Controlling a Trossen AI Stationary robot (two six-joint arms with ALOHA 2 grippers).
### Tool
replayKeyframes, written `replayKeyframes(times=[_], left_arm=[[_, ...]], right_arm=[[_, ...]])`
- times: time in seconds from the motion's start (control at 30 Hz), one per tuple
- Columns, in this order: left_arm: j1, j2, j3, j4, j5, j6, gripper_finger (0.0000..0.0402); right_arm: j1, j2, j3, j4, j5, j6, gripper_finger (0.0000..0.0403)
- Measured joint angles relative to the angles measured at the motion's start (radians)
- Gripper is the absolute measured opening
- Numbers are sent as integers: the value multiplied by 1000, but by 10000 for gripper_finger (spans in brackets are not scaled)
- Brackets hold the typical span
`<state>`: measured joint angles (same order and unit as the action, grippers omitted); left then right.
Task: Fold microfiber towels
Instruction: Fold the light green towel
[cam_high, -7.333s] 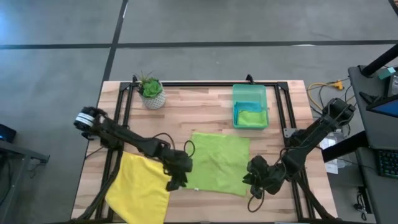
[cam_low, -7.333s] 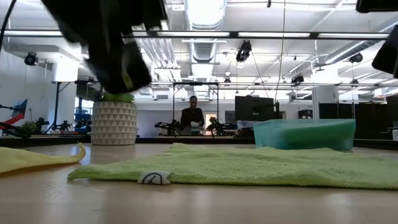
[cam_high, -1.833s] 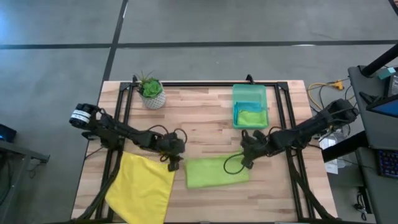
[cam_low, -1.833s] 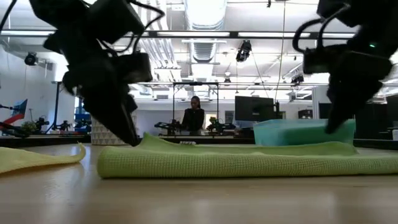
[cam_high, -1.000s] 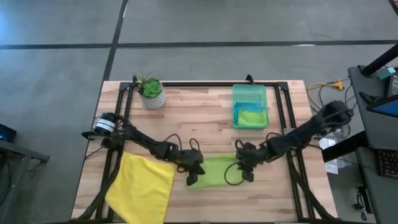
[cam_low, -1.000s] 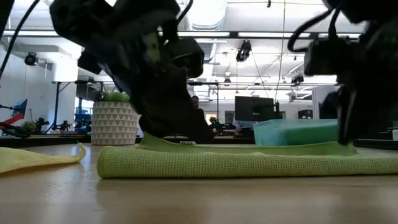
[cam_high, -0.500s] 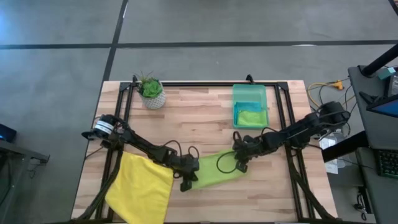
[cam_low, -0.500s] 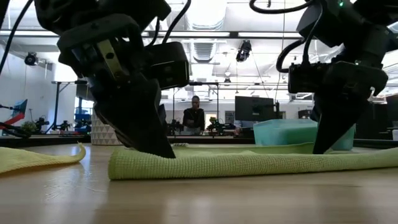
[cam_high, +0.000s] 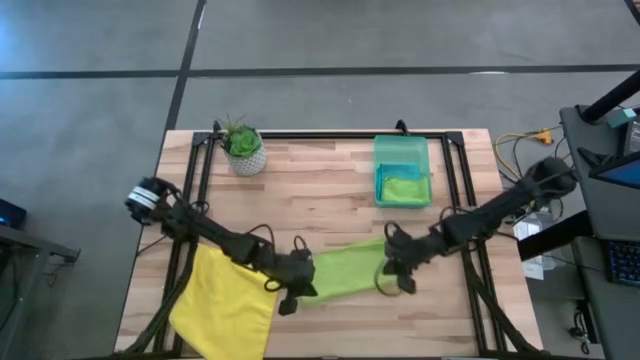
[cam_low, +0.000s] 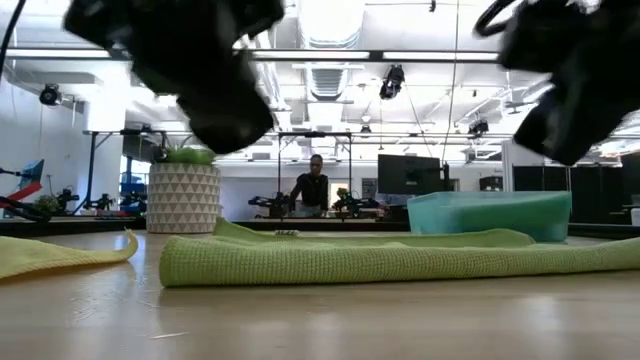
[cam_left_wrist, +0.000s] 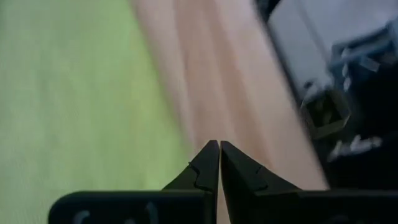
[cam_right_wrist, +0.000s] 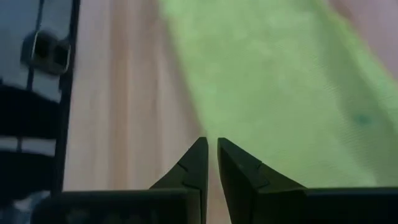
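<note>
A lime green towel (cam_high: 345, 272) lies folded into a narrow strip near the table's middle, slightly slanted; it also shows in the low view (cam_low: 380, 260), flat on the wood. My left gripper (cam_high: 290, 297) is shut above the strip's left end, raised clear of it (cam_low: 205, 70). My right gripper (cam_high: 397, 282) is shut above the strip's right end, also raised clear (cam_low: 570, 85). In the wrist views the shut fingertips (cam_left_wrist: 219, 144) (cam_right_wrist: 211, 142) hover at the towel's edge. A yellow towel (cam_high: 228, 300) lies at the near left, partly over the table's near edge.
A translucent green bin (cam_high: 402, 170) at the far right holds a teal towel and a lime green towel (cam_high: 403, 188). A potted plant (cam_high: 243, 147) stands at the far left. A black frame runs along the table's sides. A person stands far behind the table (cam_low: 314, 190).
Both grippers came down onto the ends of the folded green towel and have now risen clear of it. My right gripper has moved back toward the near edge. The towel has turned a little, and its right end lies farther from the near edge than its left.
</note>
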<state>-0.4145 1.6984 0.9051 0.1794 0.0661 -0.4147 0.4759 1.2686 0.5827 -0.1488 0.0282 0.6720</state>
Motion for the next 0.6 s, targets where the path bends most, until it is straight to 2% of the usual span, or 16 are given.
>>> replayKeyframes(times=[0.07, 0.13, 0.2, 0.27, 0.37, 0.47, 0.6], left_arm=[[-15, 2, -5, -36, -23, -63, 0], [-24, 0, -4, -60, -113, -140, 0], [-23, 1, -9, -74, -203, -158, 0], [-1, 3, -7, -71, -251, -145, 0], [81, 17, 24, -73, -209, -126, 0], [184, 64, 76, -202, -107, -112, 0], [280, 124, 159, -332, -65, -43, 0]], right_arm=[[60, 0, -7, -5, 54, 12, 32], [108, 9, -13, -2, 135, 56, 32], [128, 30, -16, 2, 204, 123, 32], [127, 70, -16, 20, 219, 188, 32], [126, 150, -17, 72, 200, 283, 32], [141, 225, -17, 133, 150, 374, 28], [170, 287, -16, 145, 166, 476, 14]])
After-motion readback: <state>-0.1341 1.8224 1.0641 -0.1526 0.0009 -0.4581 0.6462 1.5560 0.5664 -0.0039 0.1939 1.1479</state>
